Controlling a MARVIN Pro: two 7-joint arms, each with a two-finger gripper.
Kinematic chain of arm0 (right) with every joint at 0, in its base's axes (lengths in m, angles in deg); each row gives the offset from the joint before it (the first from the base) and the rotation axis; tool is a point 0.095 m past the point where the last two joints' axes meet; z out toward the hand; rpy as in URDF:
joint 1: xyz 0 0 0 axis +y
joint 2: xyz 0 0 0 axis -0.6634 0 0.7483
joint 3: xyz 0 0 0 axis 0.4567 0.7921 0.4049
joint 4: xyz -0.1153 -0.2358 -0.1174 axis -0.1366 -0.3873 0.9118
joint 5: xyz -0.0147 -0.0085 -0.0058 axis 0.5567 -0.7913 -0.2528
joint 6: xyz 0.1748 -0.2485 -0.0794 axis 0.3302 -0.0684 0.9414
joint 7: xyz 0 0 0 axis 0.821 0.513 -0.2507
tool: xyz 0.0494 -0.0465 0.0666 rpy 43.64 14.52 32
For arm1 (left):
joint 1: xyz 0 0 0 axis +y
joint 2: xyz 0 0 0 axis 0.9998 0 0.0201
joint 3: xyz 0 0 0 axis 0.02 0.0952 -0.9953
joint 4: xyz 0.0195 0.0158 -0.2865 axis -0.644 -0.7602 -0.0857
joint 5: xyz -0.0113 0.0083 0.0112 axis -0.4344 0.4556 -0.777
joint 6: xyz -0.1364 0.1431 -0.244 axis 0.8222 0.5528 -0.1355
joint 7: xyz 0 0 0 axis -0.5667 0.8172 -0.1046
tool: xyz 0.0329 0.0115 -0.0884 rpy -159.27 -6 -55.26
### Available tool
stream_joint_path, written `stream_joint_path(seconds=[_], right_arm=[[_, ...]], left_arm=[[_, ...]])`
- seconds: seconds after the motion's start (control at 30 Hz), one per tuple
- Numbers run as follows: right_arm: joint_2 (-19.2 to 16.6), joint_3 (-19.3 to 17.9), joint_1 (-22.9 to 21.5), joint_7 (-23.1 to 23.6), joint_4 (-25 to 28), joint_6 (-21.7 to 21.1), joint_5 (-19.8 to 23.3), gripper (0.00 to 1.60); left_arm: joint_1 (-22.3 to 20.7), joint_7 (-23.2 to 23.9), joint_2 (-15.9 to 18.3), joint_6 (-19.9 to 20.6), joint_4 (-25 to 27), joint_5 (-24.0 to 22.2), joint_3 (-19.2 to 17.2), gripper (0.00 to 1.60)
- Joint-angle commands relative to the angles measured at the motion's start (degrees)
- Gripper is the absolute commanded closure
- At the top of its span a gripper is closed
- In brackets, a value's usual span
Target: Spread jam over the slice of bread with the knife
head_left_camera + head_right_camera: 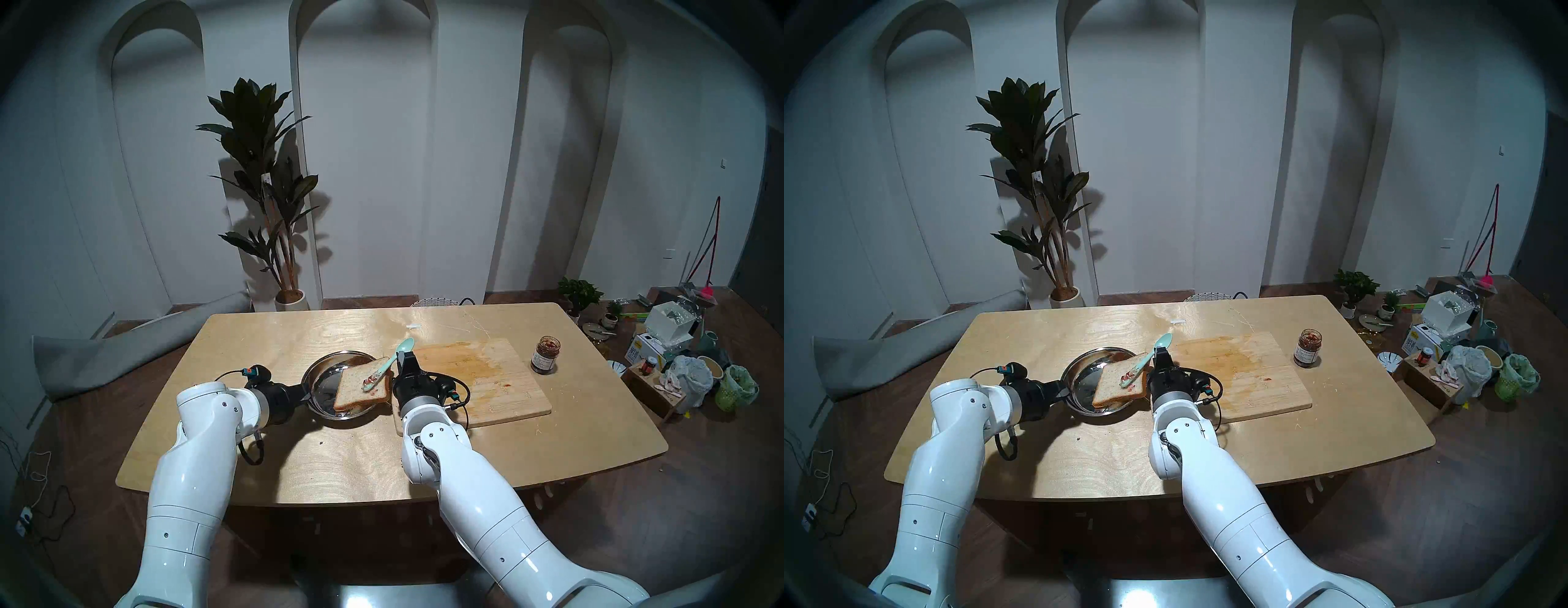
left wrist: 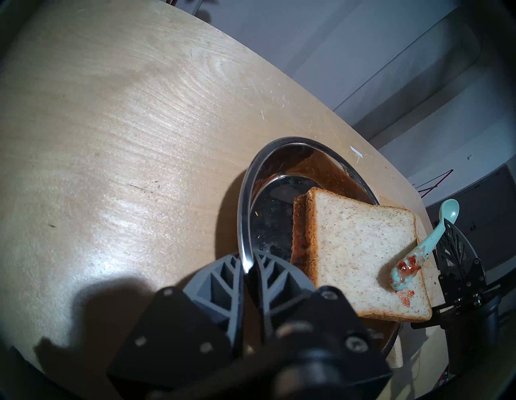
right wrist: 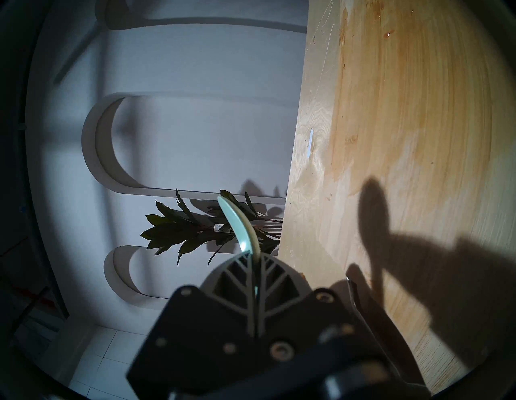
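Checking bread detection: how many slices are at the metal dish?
1. The slice lies tilted across the metal dish, with the jam-coated knife tip over its near corner. The brown edge beside the bread is its reflection in the dish.

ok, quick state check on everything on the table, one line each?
left gripper: jaws shut on the metal plate's rim.
right gripper: jaws shut on the knife's handle.
knife: held tilted, smeared tip down on the bread.
slice of bread: propped on the plate's right rim, small jam smear near one corner, mostly bare.
metal plate: on the table, held at its left rim.
jam jar: upright, lid off, right of the board.
cutting board: flat, stained.
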Motion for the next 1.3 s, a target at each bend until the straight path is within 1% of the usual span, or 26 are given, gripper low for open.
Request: stream_joint_path(seconds=[0.0,0.07,0.1,0.13,0.17,0.27,0.37,0.47,0.6,0.67,0.7,0.77,0.8,0.83,0.87,0.9,0.93,0.97,1.0,1.03,1.07,1.13,1.2,1.23,1.27], right_arm=[[1.5,1.2,-2.2,1.9,-1.7,0.8,-1.5,1.60],[1.2,1.7,-2.5,2.7,-2.4,1.3,-2.4,1.60],[1.2,1.7,-2.5,2.9,-2.6,1.3,-2.3,1.60],[1.0,2.0,-2.8,3.6,-3.2,2.0,-3.3,1.60],[1.0,2.0,-2.8,3.6,-3.2,2.0,-3.3,1.60],[1.2,2.3,-3.3,3.8,-4.0,2.9,-3.9,1.60],[1.0,2.7,-3.6,4.1,-4.3,3.8,-5.0,1.60],[0.9,2.9,-3.7,2.6,-3.1,4.4,-5.5,1.60],[0.0,3.6,-3.7,0.7,-0.7,5.5,-7.4,1.60],[-0.1,3.6,-3.6,0.3,0.0,5.6,-7.5,1.60],[-0.1,3.5,-3.4,-1.1,1.2,5.3,-7.1,1.60],[-0.1,3.8,-3.6,-2.5,2.3,5.5,-7.6,1.60],[0.0,3.7,-3.3,-5.2,4.5,5.7,-7.6,1.60],[0.8,3.3,-3.8,-5.7,4.2,5.3,-6.5,1.60],[0.4,3.4,-3.5,-7.2,5.8,5.5,-7.0,1.60],[0.0,3.9,-4.3,-8.4,5.7,5.3,-8.0,1.60],[0.2,3.6,-3.6,-9.9,7.6,4.7,-6.9,1.60],[0.7,3.6,-4.2,-9.9,6.6,4.8,-6.8,1.60],[-0.2,4.2,-4.0,-11.5,7.9,4.8,-8.0,1.60],[-0.2,4.3,-3.4,-13.5,9.3,4.0,-7.4,1.60],[-0.2,4.5,-3.5,-14.8,9.5,4.1,-7.7,1.60],[-0.2,4.9,-3.2,-15.2,9.5,3.9,-7.9,1.60],[-0.3,5.6,-2.8,-18.4,10.5,3.6,-8.2,1.60],[-0.2,6.3,-2.7,-20.2,10.4,3.6,-8.9,1.60],[-0.2,6.3,-2.7,-20.2,10.4,3.6,-8.9,1.60]], left_arm=[[-1.1,0.1,-0.1,-0.1,0.9,-0.1,0.2,1.24],[-1.1,0.4,-0.2,0.0,0.7,-0.5,0.0,1.29],[-1.1,0.3,-0.1,-0.1,0.8,-0.3,0.2,1.39],[-1.2,0.5,-0.2,0.0,0.7,-0.7,-0.1,1.46],[-1.2,0.5,-0.2,0.0,0.7,-0.7,-0.1,1.46],[-1.3,0.3,-0.1,0.1,0.8,-0.9,-0.1,1.56],[-1.3,0.3,0.0,0.2,0.9,-1.0,-0.1,1.56],[-1.4,0.3,0.2,0.2,1.0,-1.1,0.1,1.44],[-1.6,-0.1,0.3,0.4,1.1,-1.0,0.1,1.43],[-1.7,-0.1,0.3,0.4,1.2,-1.1,0.0,1.42],[-1.8,-0.2,0.5,0.4,1.2,-1.0,0.0,1.42],[-2.0,-0.4,0.7,0.6,1.2,-1.0,0.0,1.42],[-2.2,-0.5,0.9,0.8,1.2,-0.9,0.1,1.39],[-2.3,-0.5,1.0,0.9,1.2,-0.9,0.1,1.35],[-2.4,-0.6,1.2,1.0,1.2,-0.9,0.2,1.33],[-2.5,-0.6,1.1,1.1,1.2,-0.9,0.1,1.31],[-2.6,-0.6,1.2,1.3,1.2,-1.0,0.2,1.31],[-2.6,-0.7,1.3,1.4,1.2,-0.9,0.2,1.31],[-2.8,-0.8,1.2,1.5,1.0,-0.9,0.3,1.34],[-2.8,-0.9,1.2,1.6,0.8,-0.9,0.4,1.34],[-2.9,-1.0,1.2,1.7,0.7,-0.8,0.4,1.35],[-3.0,-1.0,1.1,1.9,0.5,-1.0,0.4,1.34],[-3.1,-1.4,1.1,2.0,0.5,-0.8,0.5,1.36],[-3.2,-1.7,0.9,2.1,0.5,-0.8,0.5,1.33],[-3.2,-1.7,0.9,2.1,0.5,-0.8,0.5,1.33]])
